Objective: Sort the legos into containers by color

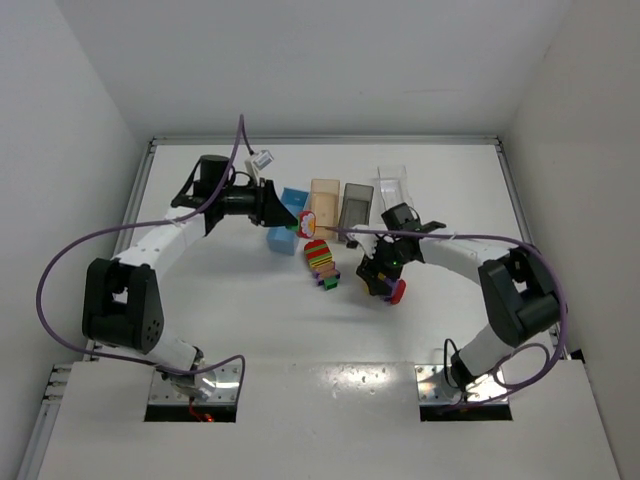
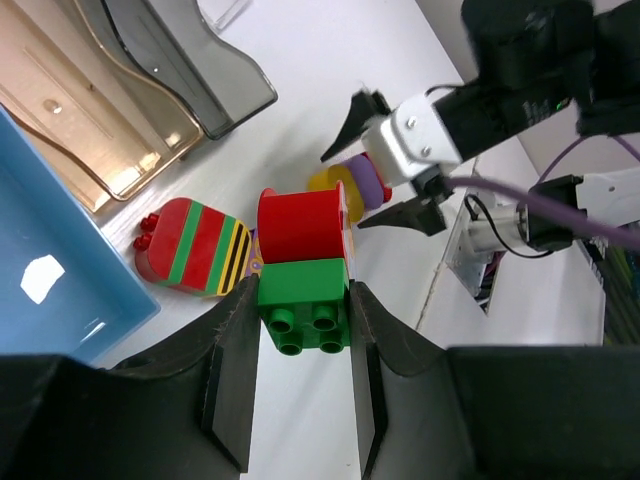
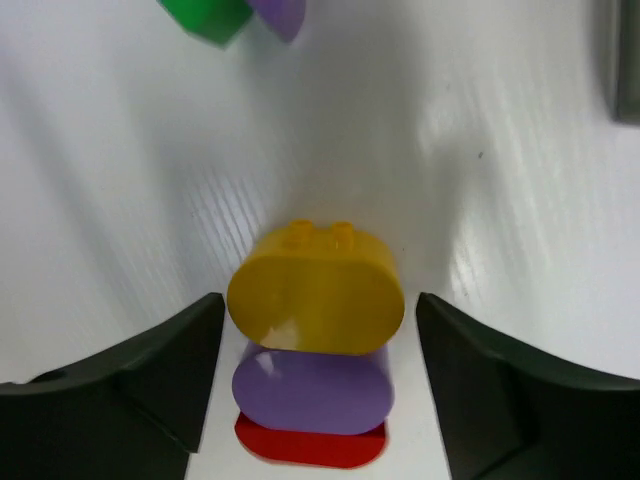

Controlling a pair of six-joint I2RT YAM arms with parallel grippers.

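Left gripper [image 2: 301, 293] is pinched shut on a green square plastic brick [image 2: 302, 312] joined to a red rounded brick [image 2: 300, 225], beside the light blue plastic bin [image 2: 50, 260]. Right gripper [image 3: 318, 305] is spread around a yellow-purple-red brick stack [image 3: 312, 385] resting on the white table [image 3: 520, 200]. Bricks are judged light, rigid and slick, so flat sides should be gripped.

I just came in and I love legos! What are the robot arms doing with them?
The left pincer is shut on a green brick with a red brick stuck to it, beside the light blue bin. The right pincer stands open around a yellow-purple-red stack on the table, not gripping it. A striped stack lies in between.
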